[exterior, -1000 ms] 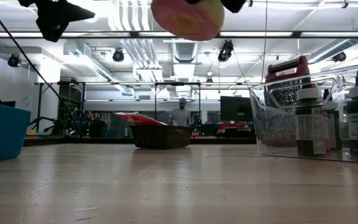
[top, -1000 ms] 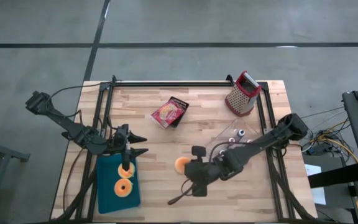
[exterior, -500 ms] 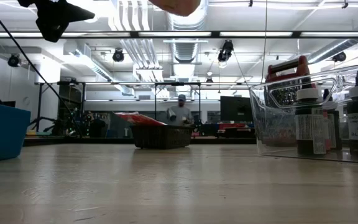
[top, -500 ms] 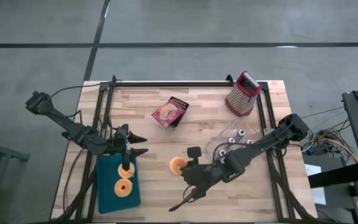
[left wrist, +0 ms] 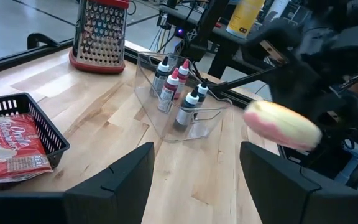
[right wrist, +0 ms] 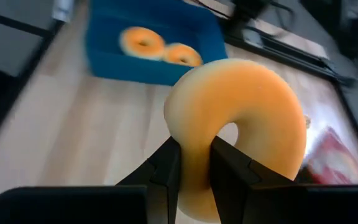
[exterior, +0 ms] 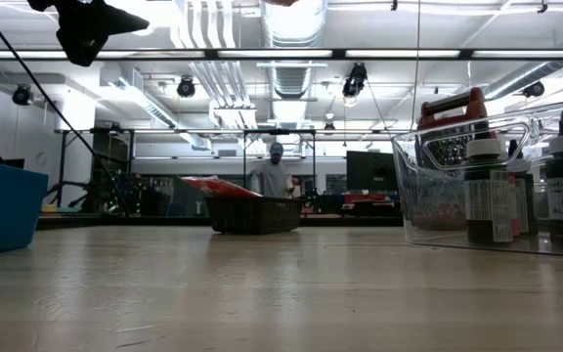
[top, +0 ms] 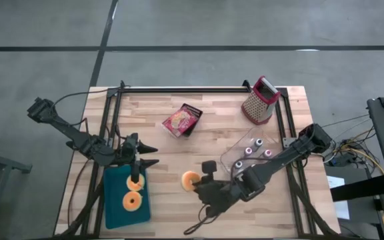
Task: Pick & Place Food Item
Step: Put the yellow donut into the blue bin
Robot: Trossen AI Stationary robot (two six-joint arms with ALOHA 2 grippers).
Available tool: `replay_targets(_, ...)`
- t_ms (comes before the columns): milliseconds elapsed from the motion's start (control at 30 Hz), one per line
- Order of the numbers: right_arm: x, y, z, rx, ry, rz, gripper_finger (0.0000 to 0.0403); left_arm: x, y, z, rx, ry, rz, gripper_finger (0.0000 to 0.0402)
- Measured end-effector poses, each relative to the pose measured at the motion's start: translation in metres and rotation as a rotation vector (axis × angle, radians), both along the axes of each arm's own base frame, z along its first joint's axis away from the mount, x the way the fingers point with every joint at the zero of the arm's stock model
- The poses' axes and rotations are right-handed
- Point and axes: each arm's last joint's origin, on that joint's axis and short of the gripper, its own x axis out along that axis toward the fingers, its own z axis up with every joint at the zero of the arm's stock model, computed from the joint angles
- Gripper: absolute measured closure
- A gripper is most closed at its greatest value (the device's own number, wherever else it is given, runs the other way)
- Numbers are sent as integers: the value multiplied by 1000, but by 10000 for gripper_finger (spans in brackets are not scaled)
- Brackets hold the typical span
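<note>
Orange and ring-shaped, the foam doughnut (right wrist: 238, 158) sits pinched between the right gripper (right wrist: 194, 168)'s two dark fingers, which close on its rim; the high view places this doughnut (top: 191, 179) above the pale wooden table (top: 212, 137), near its middle and towards the near edge, with the right gripper (top: 204, 183) reaching in from the right; the left wrist view shows the same doughnut (left wrist: 283, 124) side-on, pink on one face and yellow on the other, a detail the overhead camera misses. Left of it lies the blue rectangular tray (top: 114, 200) with two more orange doughnuts inside, seen from above and again in the right wrist view (right wrist: 151, 46); the low view catches only the tray's blue wall (exterior: 3, 210) at its left edge. Over the tray's far end hangs the left gripper (top: 149, 155), fingers spread wide and holding nothing. On the far side of the table rest a black mesh basket with a red snack packet (top: 183, 120) and a red-handled metal box grater (top: 260, 100); a clear plastic bin of small dark bottles (top: 252, 150) stands to the right; only the low view shows a person (exterior: 275, 176) standing in the room beyond.
</note>
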Motion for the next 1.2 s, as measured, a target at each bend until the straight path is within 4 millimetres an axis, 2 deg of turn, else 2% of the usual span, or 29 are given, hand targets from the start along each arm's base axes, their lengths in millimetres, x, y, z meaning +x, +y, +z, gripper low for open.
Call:
replay_targets(167, 5, 6, 8, 166, -38, 131, 335, 0, 0, 0, 18, 0, 1, 158)
replay_targets(267, 9, 6, 16, 273, -107, 97, 335, 0, 0, 1, 46, -4, -5, 158)
replay_targets(433, 9, 3, 17, 237, -136, 42, 335, 0, 0, 2, 2, -17, 5, 158)
replay_targets(533, 11, 5, 20, 322, -170, 12, 335, 1, 0, 4, -17, -29, 0, 158)
replay_targets(633, 13, 6, 24, 439, -198, 4, 335, 1, 0, 4, 55, -21, -19, 158)
replay_targets(733, 16, 4, 26, 481, -208, 30, 335, 1, -1, 6, 166, -28, -55, 158)
replay_targets(833, 18, 4, 28, 518, -207, 81, 335, 2, -4, 7, 253, -35, -174, 158)
replay_targets(1067, 20, 4, 31, 550, -177, 255, 335, -1, -15, 7, 636, -121, -637, 158)
replay_targets(1200, 24, -3, 29, 578, -146, 315, 335, -1, -16, 8, 717, -160, -695, 158)
